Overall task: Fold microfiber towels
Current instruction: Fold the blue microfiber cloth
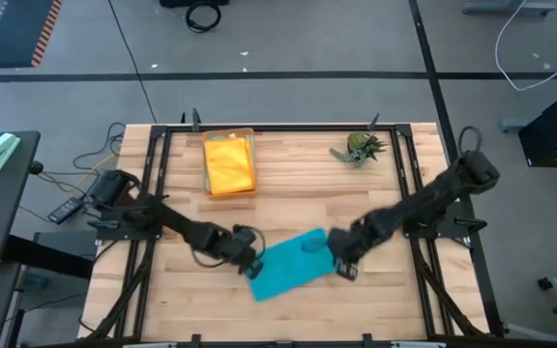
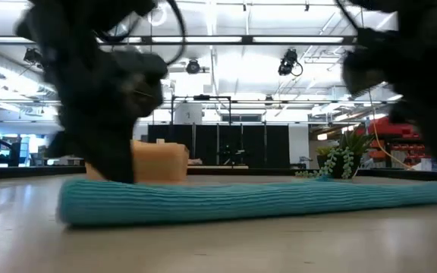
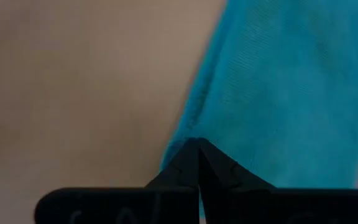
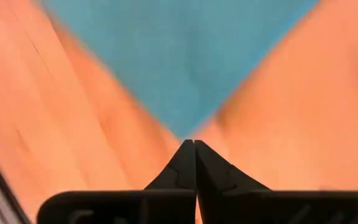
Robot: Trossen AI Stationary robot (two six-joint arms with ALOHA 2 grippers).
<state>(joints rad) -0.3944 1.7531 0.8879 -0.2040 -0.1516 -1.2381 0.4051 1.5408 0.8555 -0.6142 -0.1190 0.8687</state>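
Teal microfiber towel [image 1: 288,263] lies folded near the front middle of the wooden desk [image 1: 298,208]. Left gripper [image 1: 250,267], fingers pressed together, pinches the towel's left edge. Right gripper [image 1: 340,265], fingers likewise together, hovers near its right corner. Farther back, an orange tray [image 1: 228,162] holds yellow towels [image 1: 230,166], with a small green plant [image 1: 360,148] toward the right.
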